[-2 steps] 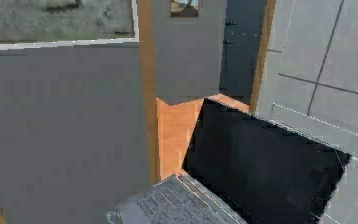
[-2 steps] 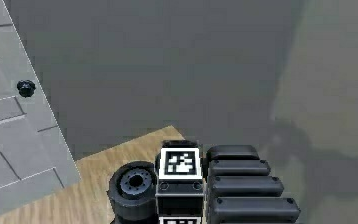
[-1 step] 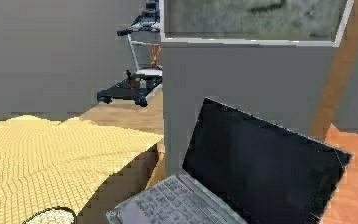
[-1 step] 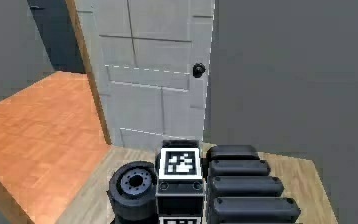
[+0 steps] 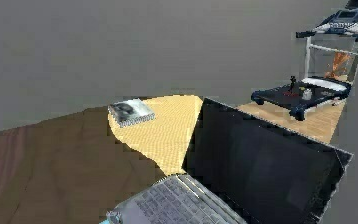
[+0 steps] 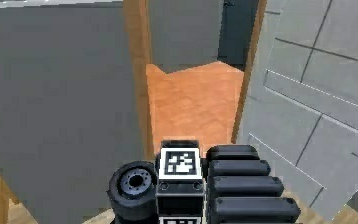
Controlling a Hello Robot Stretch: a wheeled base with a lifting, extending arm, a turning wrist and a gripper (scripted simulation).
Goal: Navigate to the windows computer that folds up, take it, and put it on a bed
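Grey keys and a black screen mark the open laptop at the forward view's lower right, resting at the near right end of a dark brown bed. Its hinge runs slantwise, from below the picture's centre down rightward to the bottom edge, with the screen standing on the far side and the keyboard toward the robot. Farther along the bed lie a yellow cloth and a thin book; a treadmill stands beyond. In the arm side view the claw is a dark round body at the bottom edge, beside the white marker and the ribbed arm, facing a doorway. Its far end cannot be made out, so whether it grips anything cannot be told. The laptop lies ahead of the base, not out along the arm's reach, so I judge the base must turn that side to the bed before any grasp
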